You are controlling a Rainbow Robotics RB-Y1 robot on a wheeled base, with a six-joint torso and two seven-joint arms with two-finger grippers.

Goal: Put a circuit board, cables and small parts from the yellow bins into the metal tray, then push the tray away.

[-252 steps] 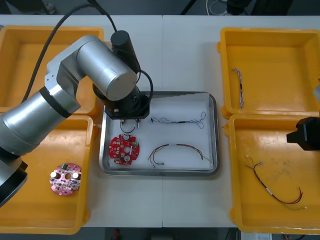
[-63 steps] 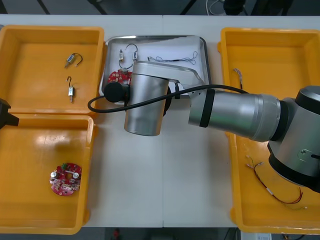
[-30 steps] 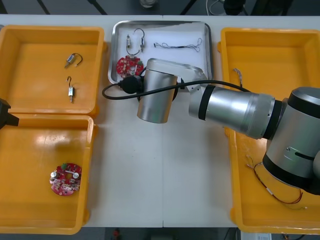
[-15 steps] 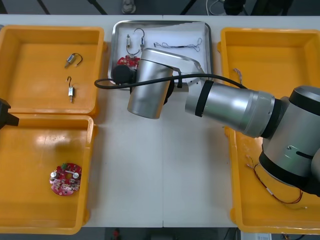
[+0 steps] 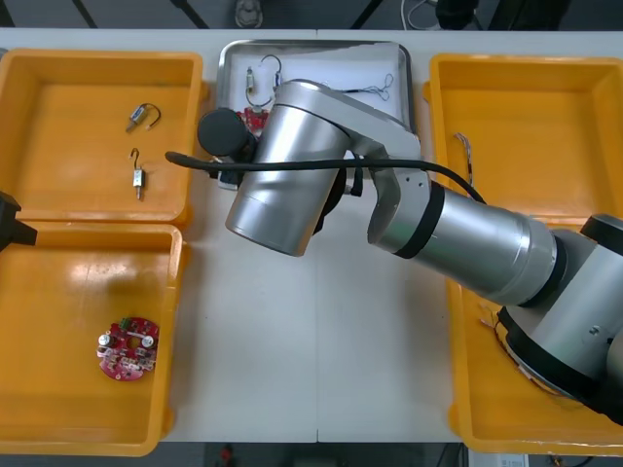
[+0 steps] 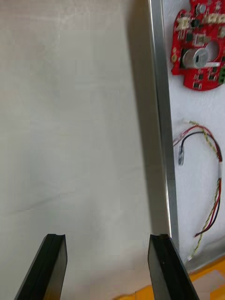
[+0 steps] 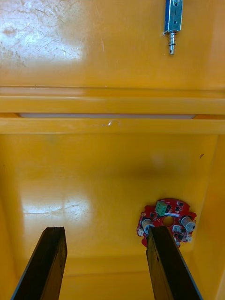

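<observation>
Four yellow bins [image 5: 97, 68] flank one metal tray [image 5: 311, 45] holding one circuit board [image 6: 199, 47]; right gripper [image 6: 107, 238] beside it, left gripper [image 7: 105, 229] over a second board [image 7: 166, 220], both with fingers spread, empty.

4 yellow bins: far left bin [image 5: 58, 126], near left bin [image 5: 88, 292], far right bin [image 5: 535, 107], near right bin [image 5: 482, 404]. 1 metal tray [image 5: 321, 66]. 2 round red circuit boards: tray board [image 6: 197, 70], near-left board [image 5: 127, 348]. 4 small metal parts: bin part one [image 5: 141, 115], bin part two [image 5: 137, 179], tray part one [image 5: 251, 82], tray part two [image 5: 276, 68]. 4 cables visible: blue and white cable [image 5: 382, 86] and red and yellow cable [image 6: 206, 187] in the tray, thin cable [image 5: 465, 156] in the far right bin, one more in the near right bin.
</observation>
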